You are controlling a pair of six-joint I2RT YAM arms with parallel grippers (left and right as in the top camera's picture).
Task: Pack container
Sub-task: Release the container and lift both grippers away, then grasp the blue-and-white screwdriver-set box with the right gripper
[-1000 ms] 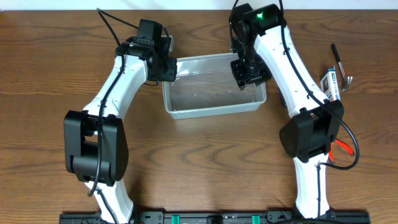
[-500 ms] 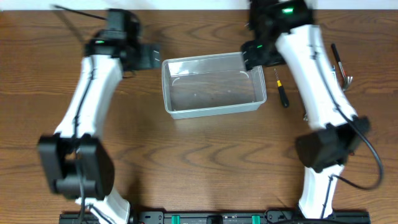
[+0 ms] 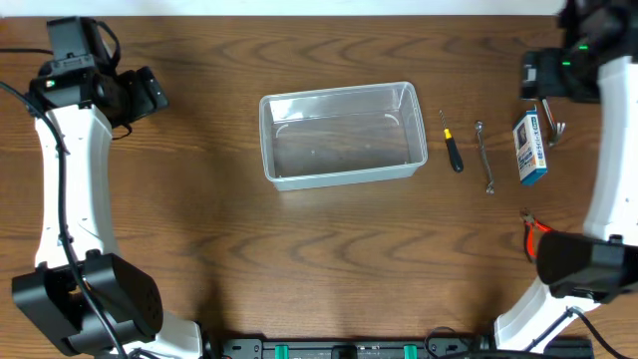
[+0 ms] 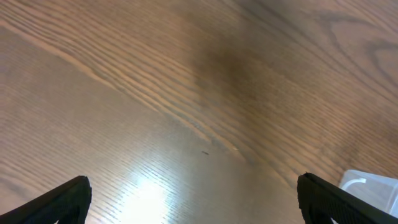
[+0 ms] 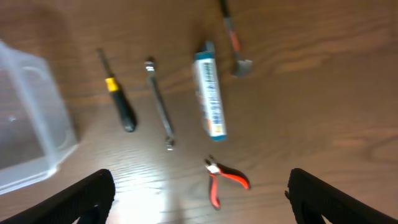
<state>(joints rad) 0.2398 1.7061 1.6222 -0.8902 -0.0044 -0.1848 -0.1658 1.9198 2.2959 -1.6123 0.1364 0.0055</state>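
We hold our left claw [image 4: 194, 202] and right claw [image 5: 200, 198] spread wide, gripping nothing; the container [image 3: 339, 172] sits on the desk [image 3: 299, 249] between them, touching neither.

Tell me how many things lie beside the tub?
5, all right of the tub: screwdriver nearest, then wrench, box, hammer-like tool beyond it, pliers at the front. The arm may hide more.

White-shelled left arm [image 3: 62, 179] and right arm [image 3: 610, 150], bulky black joints, trailing black cables, green light [image 3: 570, 63] on the right
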